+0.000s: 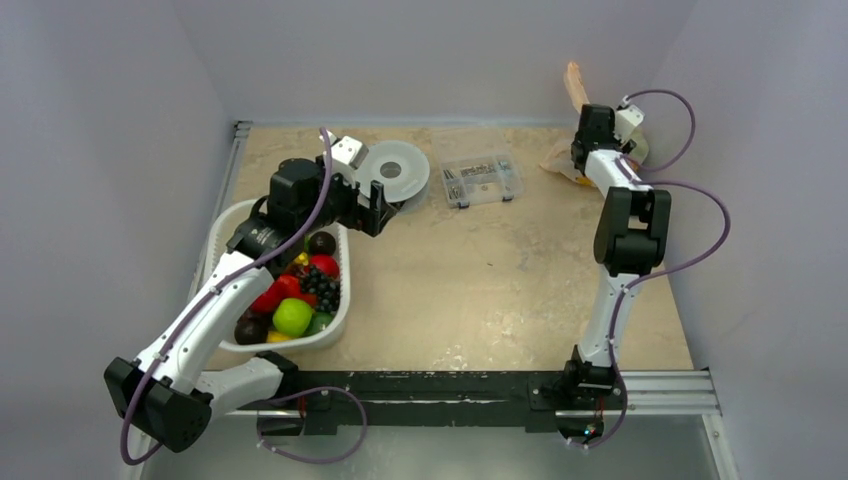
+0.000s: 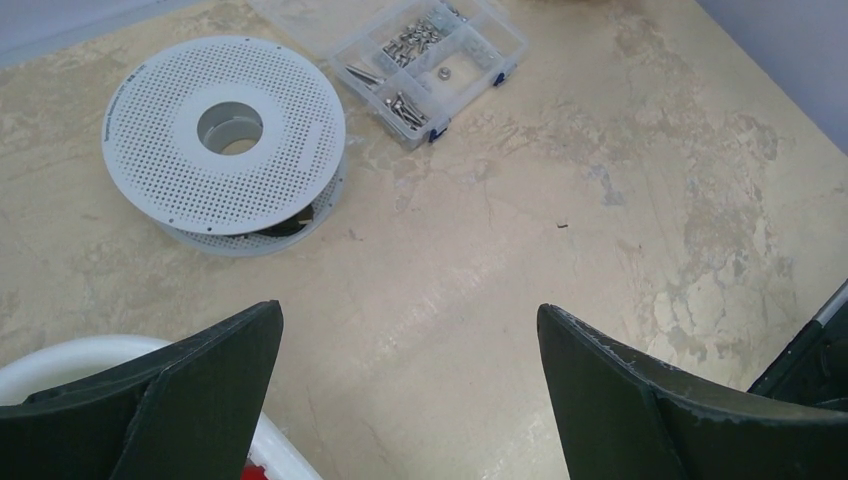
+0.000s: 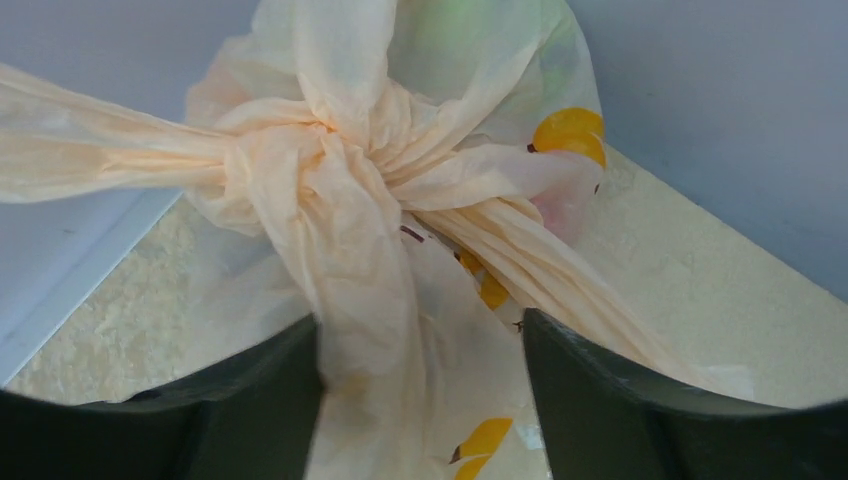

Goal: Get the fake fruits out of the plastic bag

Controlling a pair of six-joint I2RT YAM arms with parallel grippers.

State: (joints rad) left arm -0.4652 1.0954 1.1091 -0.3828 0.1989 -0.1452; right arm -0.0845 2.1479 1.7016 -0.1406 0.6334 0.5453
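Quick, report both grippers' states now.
Left gripper: open, empty.
Right gripper: jaws on either side of the bag; whether they grip it cannot be told.

Knotted plastic bag [image 3: 330, 200] between 2 dark fingers [image 3: 200, 420], twisted strand touching 1 finger; beige table [image 3: 700, 290] beneath.

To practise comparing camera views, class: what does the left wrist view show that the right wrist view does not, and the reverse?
Only the left wrist view: a white perforated spool, a clear box of screws, the rim of a white basket, and the left gripper, jaws wide apart over the table. Only the right wrist view: the knotted peach plastic bag with yellow-orange prints, its fabric running between the spread jaws of the right gripper. Both: the beige mottled table and each gripper's own dark fingers.
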